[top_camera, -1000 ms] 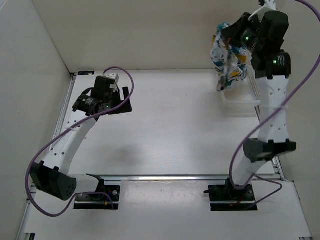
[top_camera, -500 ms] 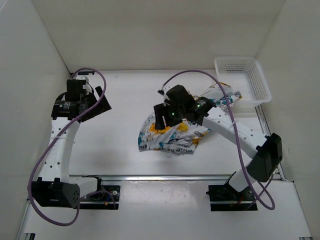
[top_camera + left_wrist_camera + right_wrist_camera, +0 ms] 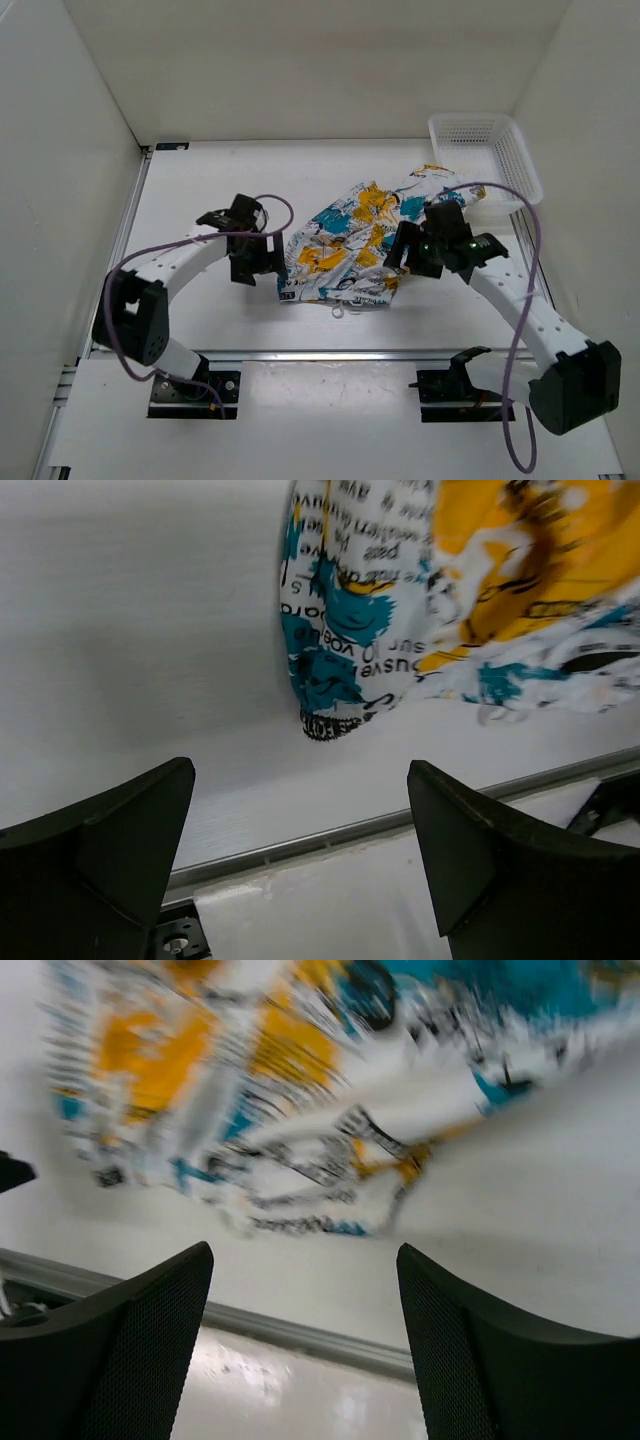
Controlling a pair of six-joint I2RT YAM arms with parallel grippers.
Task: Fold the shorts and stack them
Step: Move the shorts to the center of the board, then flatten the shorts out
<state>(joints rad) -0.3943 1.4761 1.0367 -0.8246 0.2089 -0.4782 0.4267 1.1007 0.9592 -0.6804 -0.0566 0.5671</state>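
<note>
The shorts (image 3: 350,245) lie crumpled and partly spread on the white table's middle, white fabric with teal, yellow-orange and black print. One end trails back toward the basket. My left gripper (image 3: 258,266) hovers just off their left edge, open and empty. In the left wrist view the shorts (image 3: 420,600) lie ahead of the open left gripper (image 3: 300,825), apart from it. My right gripper (image 3: 402,258) hangs over their right side, open. The right wrist view shows the blurred shorts (image 3: 300,1090) beyond the empty right gripper (image 3: 305,1305).
A white mesh basket (image 3: 518,165) stands at the back right corner, touching the shorts' far end. A metal rail (image 3: 320,353) runs along the table's near edge, also visible as the rail (image 3: 350,830) and the rail (image 3: 300,1332). White walls enclose the table.
My right arm carried the shorts from above the basket down to the table's middle and let them go, jaws opening. My left arm swung from the back left to the shorts' left edge.
</note>
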